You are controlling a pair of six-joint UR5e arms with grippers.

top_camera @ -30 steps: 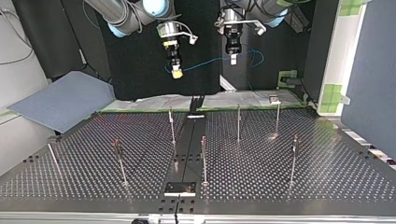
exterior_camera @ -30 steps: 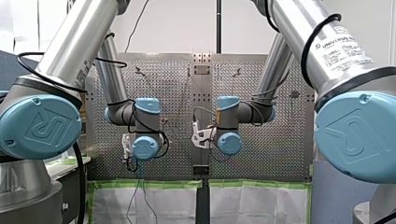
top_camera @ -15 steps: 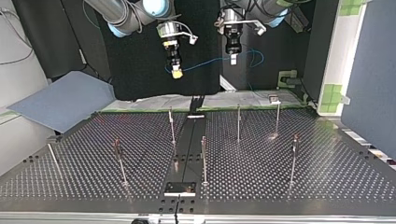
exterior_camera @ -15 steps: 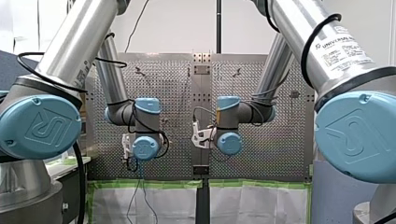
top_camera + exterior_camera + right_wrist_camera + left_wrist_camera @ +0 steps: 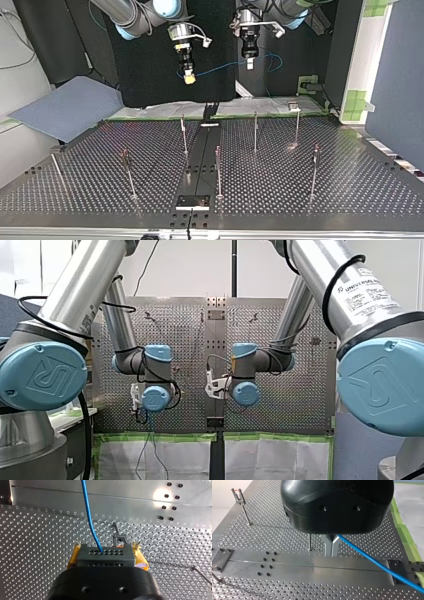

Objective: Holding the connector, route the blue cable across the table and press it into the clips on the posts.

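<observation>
Movement: zero vs one second ago, both arms hang high over perforated metal table [image 5: 325,200] (routing not begun). Yellow pads [image 5: 72,558] of right gripper [image 5: 107,553] clamp dark multi-hole connector [image 5: 105,557]; metal fingers [image 5: 327,547] of left gripper [image 5: 331,552] pinch thin blue cable [image 5: 372,561], slim clip-topped posts [image 5: 255,131] untouched.

Tally: seven posts [image 5: 218,170], one blue cable [image 5: 88,510], one connector [image 5: 103,555], two grippers: my left gripper [image 5: 249,63], my right gripper [image 5: 188,77].

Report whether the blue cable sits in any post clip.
Unclipped: the thin blue cable hangs between my left end effector and my right end effector, clear of the metal posts.
</observation>
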